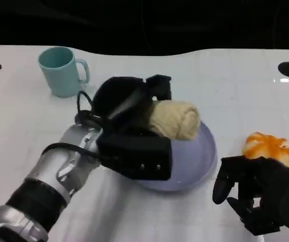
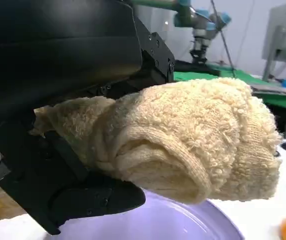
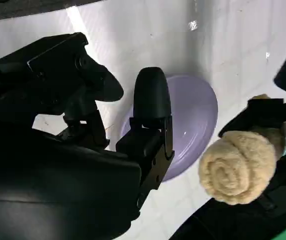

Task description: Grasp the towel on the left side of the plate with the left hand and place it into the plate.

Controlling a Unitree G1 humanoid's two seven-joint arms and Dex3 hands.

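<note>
Towel [image 1: 177, 120], cream and rolled into a thick cylinder, sits in the grasp of the left hand [image 1: 134, 118] in the head view, held over the far left part of the lavender plate [image 1: 197, 156]; whether it touches the plate's surface cannot be told from this angle. The left forearm [image 1: 58, 171], silver with a black cuff, reaches in from the lower left. A teal mug [image 1: 61, 70] stands on the white table [image 1: 235, 91] behind and to the left of the plate, well apart from it. An orange-and-white object [image 1: 273, 147], possibly a peeled tangerine or a toy, lies near the plate's right side, and the right hand [image 1: 257, 194] rests close in front of it, holding nothing, its fingers nearly closed. In the left wrist view the towel [image 2: 192, 137] is seen from close by, its terry loops and folded roll end plain, with black fingers [image 2: 88, 197] beneath it and the hand's black shell above; the plate's rim [image 2: 192, 220] lies just below the roll, with a thin gap showing under the towel's near end. In the right wrist view the right hand's own fingers [image 3: 150, 97] stand nearly closed with nothing between them, the plate [image 3: 197, 107] lies beyond them on the table, and the towel [image 3: 237, 167] shows its spiral end beside the plate's edge, clasped by the other hand's black fingers [image 3: 262, 112].
</note>
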